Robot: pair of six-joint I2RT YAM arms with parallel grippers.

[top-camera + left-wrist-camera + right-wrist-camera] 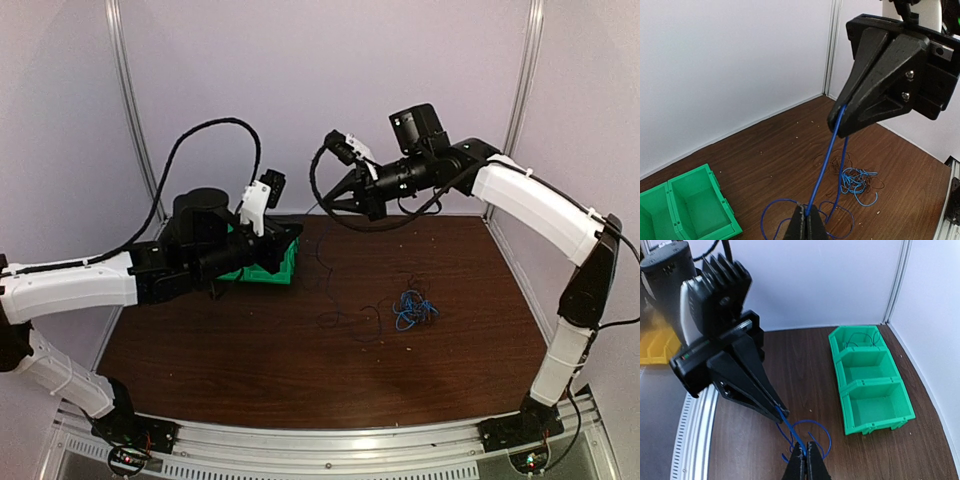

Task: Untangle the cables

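Note:
A taut stretch of one bright blue cable [825,160] runs between my two grippers above the table. In the left wrist view my left gripper [809,220] is shut on its lower end, and loops of the same blue cable [771,207] hang below the fingers. My right gripper [805,454] is shut on the other end, close to the left gripper's tip [782,412]. From above, the left gripper [292,235] and right gripper [323,203] meet near the back middle. A tangle of blue and black cables [412,310] lies on the table.
A green three-compartment bin [262,264] stands at the back left under the left gripper; thin black wires lie in its far compartment [860,338]. A yellow bin [655,346] shows off the table's edge. White walls close the back and sides.

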